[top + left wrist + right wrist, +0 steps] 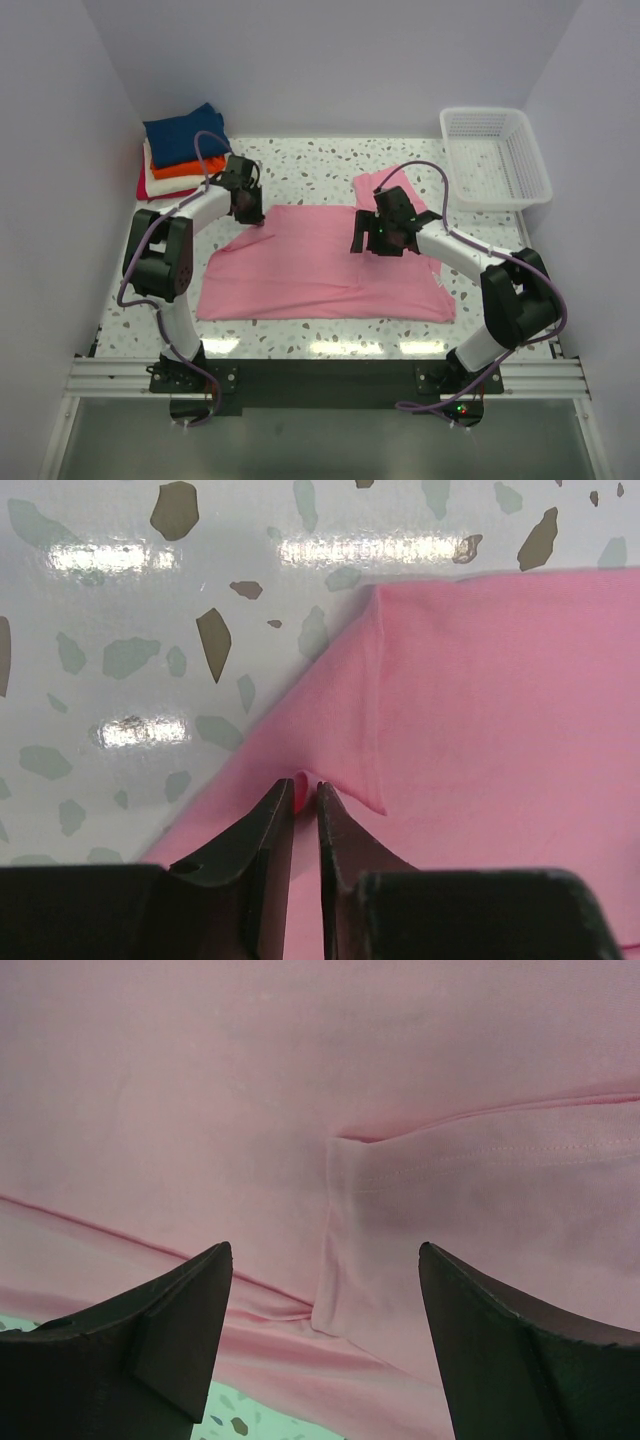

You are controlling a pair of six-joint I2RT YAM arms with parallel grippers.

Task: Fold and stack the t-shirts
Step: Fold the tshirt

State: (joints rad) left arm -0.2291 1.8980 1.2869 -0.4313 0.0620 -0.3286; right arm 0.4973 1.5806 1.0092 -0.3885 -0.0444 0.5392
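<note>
The left pincer [306, 785] was clamped on a small pinch of the light pink t-shirt [320, 270], its two fingers nearly together with a nub of cloth showing between the tips. It gripped at the shirt's slanting edge; ahead of the tips and to their right the pink cloth spread flat, with a stitched seam running away from the tips toward a corner, and to their left lay the bare speckled table [120, 660]. In the top view this pincer sat at the shirt's far left corner, and the stack of folded t-shirts [180, 155] lay just beyond it and to its left (navy blue on top, then orange, cream-white and red at the bottom). The right pincer [325, 1247] stood with its fingers wide apart, holding nothing, low over the same shirt's far right part. Between and just ahead of its fingers lay a sleeve with a stitched hem, folded onto the body of the shirt; whether the tips touched the cloth could not be told. The white mesh basket [495, 155] stood well beyond this pincer, to its right.
</note>
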